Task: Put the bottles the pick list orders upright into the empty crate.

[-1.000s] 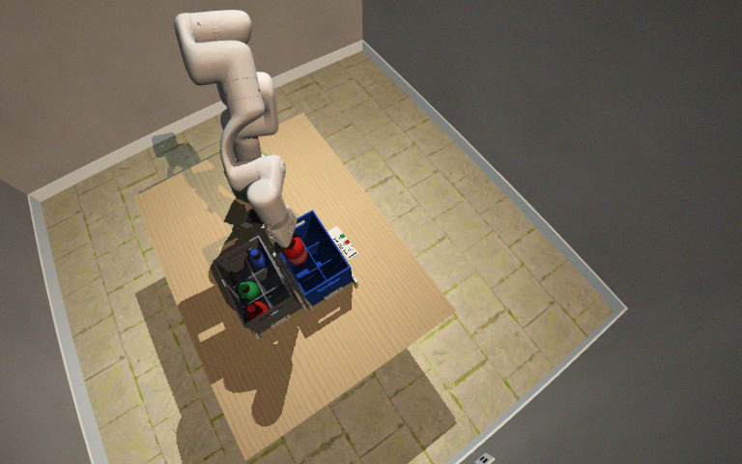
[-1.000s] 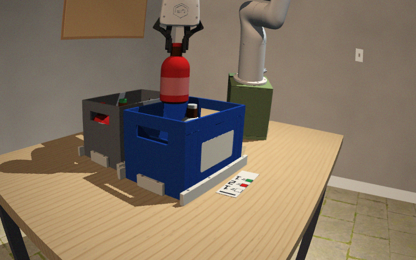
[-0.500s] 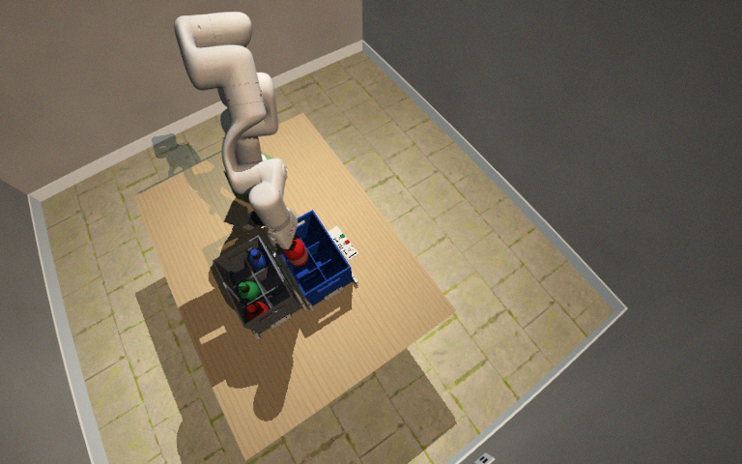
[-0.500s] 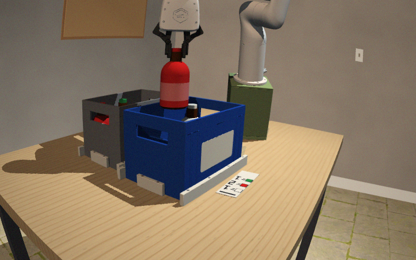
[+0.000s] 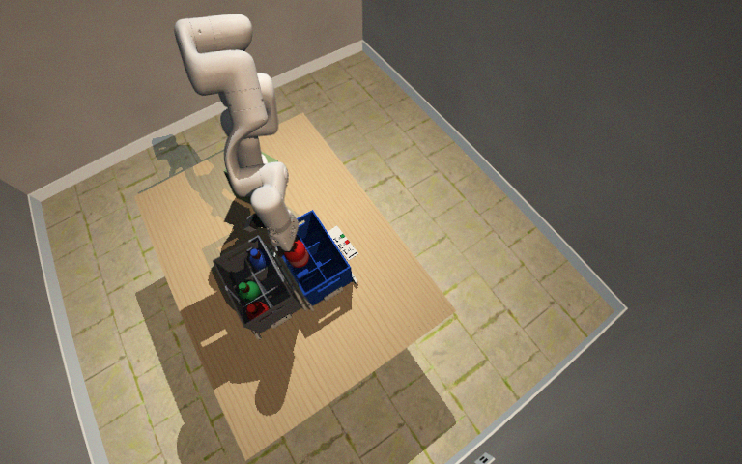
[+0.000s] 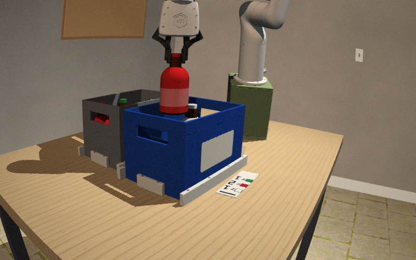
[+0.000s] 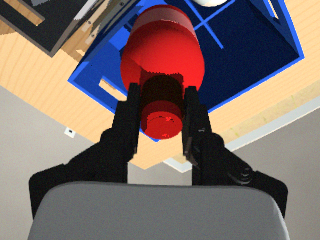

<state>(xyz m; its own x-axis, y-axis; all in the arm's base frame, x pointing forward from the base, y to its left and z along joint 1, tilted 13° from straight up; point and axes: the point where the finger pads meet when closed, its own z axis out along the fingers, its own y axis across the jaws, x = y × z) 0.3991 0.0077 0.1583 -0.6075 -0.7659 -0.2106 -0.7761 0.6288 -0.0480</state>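
My gripper (image 6: 176, 58) is shut on the neck of a red bottle (image 6: 174, 88) and holds it upright over the blue crate (image 6: 183, 144), its base at about rim height. The wrist view shows the fingers on the red cap, with the bottle (image 7: 160, 50) over a near compartment. The grey crate (image 5: 259, 283) holds a blue bottle (image 5: 257, 258), a green bottle (image 5: 248, 290) and a red bottle (image 5: 254, 309). The pick list (image 6: 237, 187) lies beside the blue crate.
The arm's green base block (image 6: 249, 105) stands behind the blue crate. Grey stop blocks (image 6: 150, 183) and a rail (image 6: 213, 179) border the crates. The table edge runs to the right of the pick list.
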